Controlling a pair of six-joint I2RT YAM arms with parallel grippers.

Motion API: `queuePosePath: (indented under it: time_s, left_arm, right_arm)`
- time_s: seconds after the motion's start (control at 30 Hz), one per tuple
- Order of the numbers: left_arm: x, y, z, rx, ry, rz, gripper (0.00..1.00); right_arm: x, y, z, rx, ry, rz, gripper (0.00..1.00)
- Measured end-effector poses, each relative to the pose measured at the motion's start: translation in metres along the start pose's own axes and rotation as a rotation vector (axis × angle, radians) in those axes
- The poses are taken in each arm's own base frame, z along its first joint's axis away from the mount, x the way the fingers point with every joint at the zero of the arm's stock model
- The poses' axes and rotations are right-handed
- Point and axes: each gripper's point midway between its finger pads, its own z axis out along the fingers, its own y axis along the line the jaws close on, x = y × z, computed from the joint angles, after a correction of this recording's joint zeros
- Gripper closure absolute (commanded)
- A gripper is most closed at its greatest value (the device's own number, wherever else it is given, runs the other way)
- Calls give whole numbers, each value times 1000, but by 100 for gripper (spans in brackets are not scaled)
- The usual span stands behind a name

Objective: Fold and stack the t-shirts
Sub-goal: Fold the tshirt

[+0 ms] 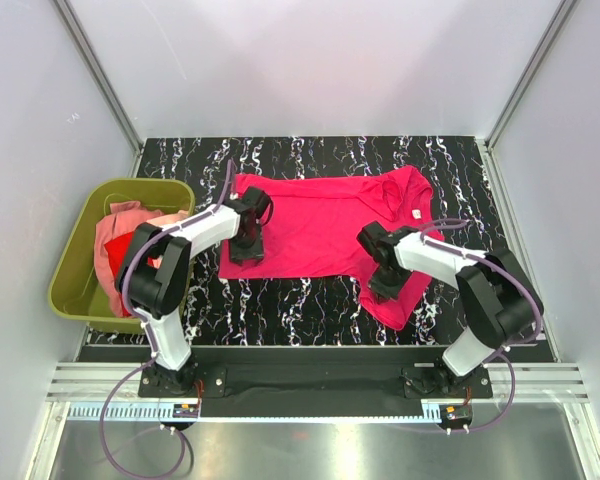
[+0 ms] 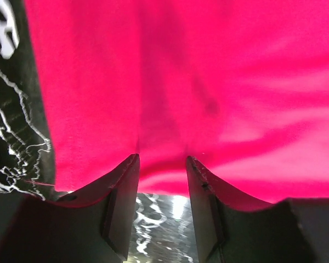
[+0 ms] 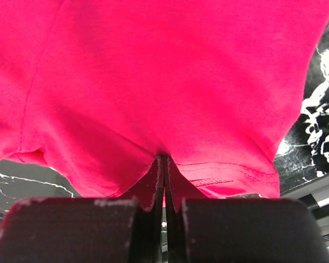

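1. A bright magenta-pink t-shirt point(image 1: 320, 225) lies spread out on a black table with white marbling point(image 1: 460, 170). It sits near the middle, with its neck opening toward the right.
2. One sleeve of this shirt reaches toward the near edge of the table on the right side.
3. The left gripper point(image 1: 246, 250) is at the shirt's near left corner, pointing down at the cloth.
4. In the left wrist view, the left gripper point(image 2: 162, 158) has its two dark fingers point(image 2: 123, 192) spread apart. The shirt's edge point(image 2: 164, 178) lies across the gap at their tips, and the table point(image 2: 5, 109) shows beside and below it.
5. The right gripper point(image 1: 383, 285) is at the near right sleeve.
6. In the right wrist view, the right gripper point(image 3: 162, 159) has its fingers point(image 3: 148, 219) pressed together and pinches a fold of the pink cloth point(image 3: 153, 82) near a stitched hem.
7. An olive-green tub point(image 1: 75, 290) stands at the left edge of the table, just left of the spread shirt.
8. Inside the tub a pale salmon-pink shirt point(image 1: 115, 235) lies bunched up, with a red shirt point(image 1: 120, 255) showing beneath it.
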Motion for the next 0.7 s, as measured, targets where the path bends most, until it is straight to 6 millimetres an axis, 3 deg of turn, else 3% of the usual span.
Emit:
queuePosePath:
  time_s: [0.1,0.37,0.7]
  left_arm:
    - [8,12,9,-38,27,-19,52]
    - [11,17,9,-60,-17,-63,51]
    - [12,25,7,-105,-24,-55,48]
  right_arm:
    - [3,-4,2,-5,3,24,100]
    - [12,-11,0,-63,1,17,100]
    - [23,-2,-1,-29,13,-156,100]
